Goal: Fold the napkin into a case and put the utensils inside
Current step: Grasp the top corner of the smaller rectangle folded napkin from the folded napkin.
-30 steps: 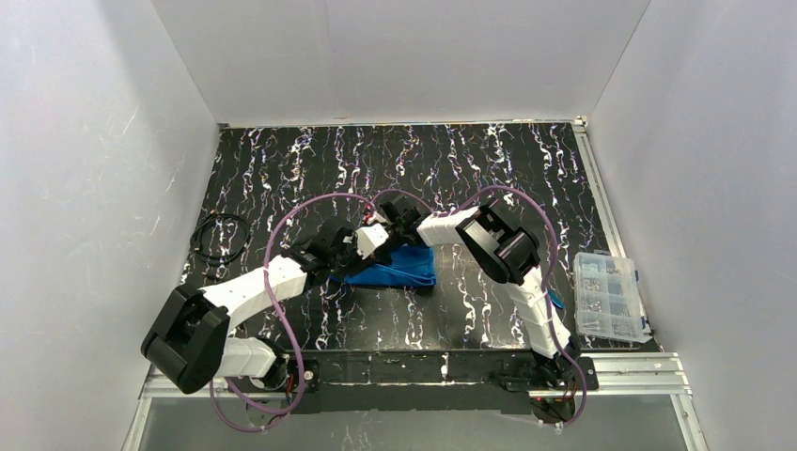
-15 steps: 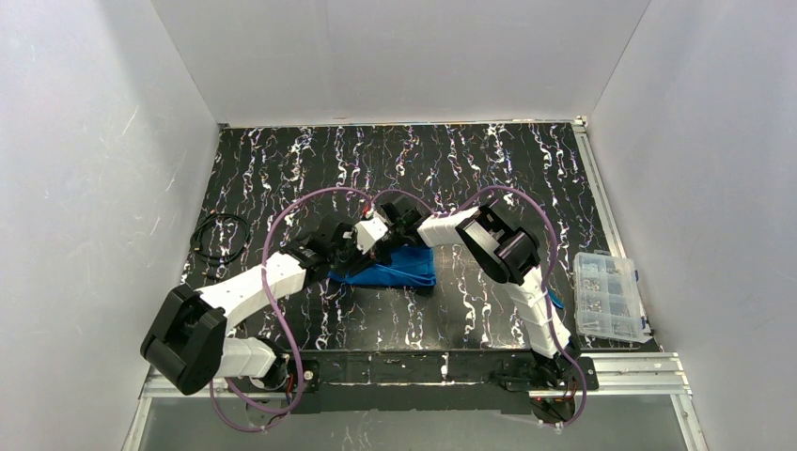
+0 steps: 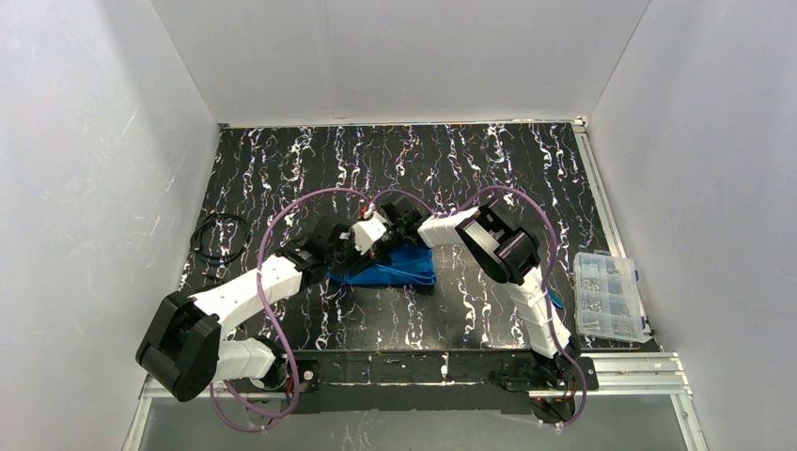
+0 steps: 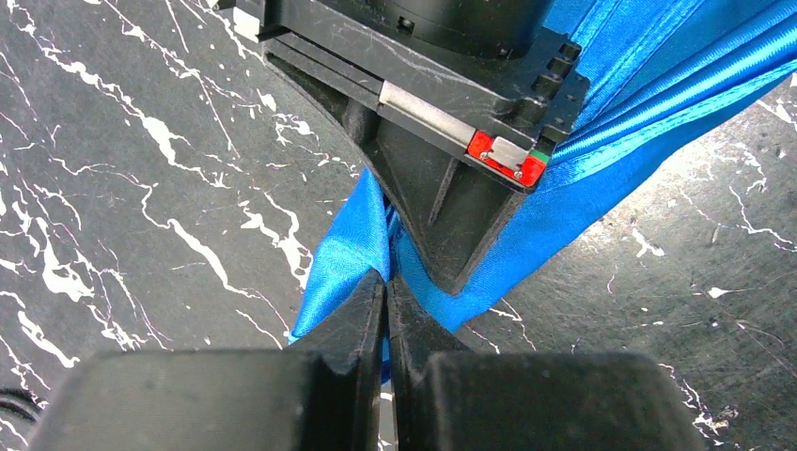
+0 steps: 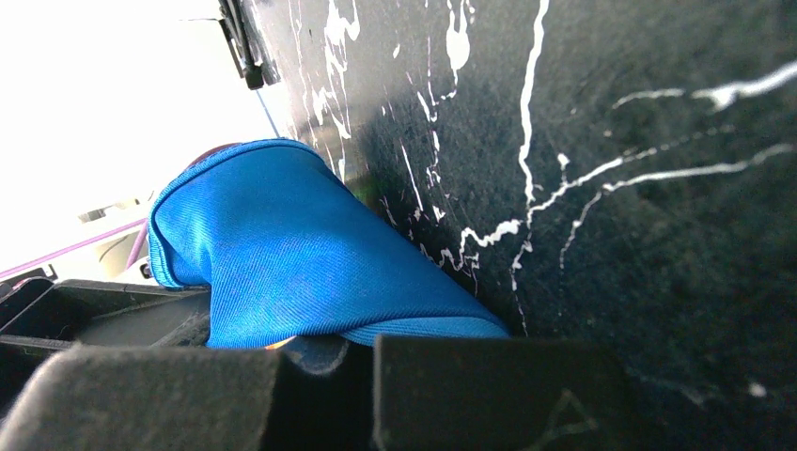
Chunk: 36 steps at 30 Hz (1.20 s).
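Both arms are working on the napkin (image 3: 404, 270), which is lying bunched near the middle of the worktop (image 3: 489, 169). The left gripper (image 4: 387, 305) is pinching a folded corner with its jaws shut, and the right gripper (image 5: 362, 362) is clamping the cloth just beside it. The fold is likely going best with both grips moving together, holding the layers taut and laying the hems evenly.

2 white arms (image 3: 246, 289) with black joints, purple cables (image 3: 329, 194), black left claw (image 4: 385, 291) and right claw (image 5: 362, 366).
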Tool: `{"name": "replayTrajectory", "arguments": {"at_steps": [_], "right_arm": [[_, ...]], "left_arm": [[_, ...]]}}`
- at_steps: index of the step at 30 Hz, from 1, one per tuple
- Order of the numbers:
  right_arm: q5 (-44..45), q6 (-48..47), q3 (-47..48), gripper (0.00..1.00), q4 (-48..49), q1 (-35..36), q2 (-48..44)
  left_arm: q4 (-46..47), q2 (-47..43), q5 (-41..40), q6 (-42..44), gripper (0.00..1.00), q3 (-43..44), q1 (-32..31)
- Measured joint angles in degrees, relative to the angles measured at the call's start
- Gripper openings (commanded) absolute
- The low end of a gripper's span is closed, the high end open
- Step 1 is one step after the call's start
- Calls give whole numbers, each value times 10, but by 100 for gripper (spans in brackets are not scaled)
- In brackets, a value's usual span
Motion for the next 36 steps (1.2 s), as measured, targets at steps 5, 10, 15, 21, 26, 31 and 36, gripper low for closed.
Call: {"name": "replayTrajectory", "arguments": {"at_steps": [5, 10, 15, 21, 26, 31, 36], "right_arm": [[0, 0, 0, 1, 0, 0, 0], [0, 4, -1, 1, 5, 0, 0], [0, 7, -1, 1, 8, 0, -1], [-7, 7, 0, 6, 8, 0, 0], [-13, 0, 0, 27, 3, -6, 0], [-35, -10, 0, 34, -7, -16, -2], [-49, -12, 0, 38, -23, -26, -7]], "left_arm": [[5, -5, 13, 7, 0, -9, 0], [50, -9, 27, 39, 0, -62, 0], [103, 21, 12, 79, 0, -90, 0], [141, 46, -7, 107, 0, -89, 0], [160, 56, -17, 136, 0, -89, 0], [188, 49, -18, 166, 0, -109, 0], [203, 40, -14, 194, 0, -125, 0]]}}
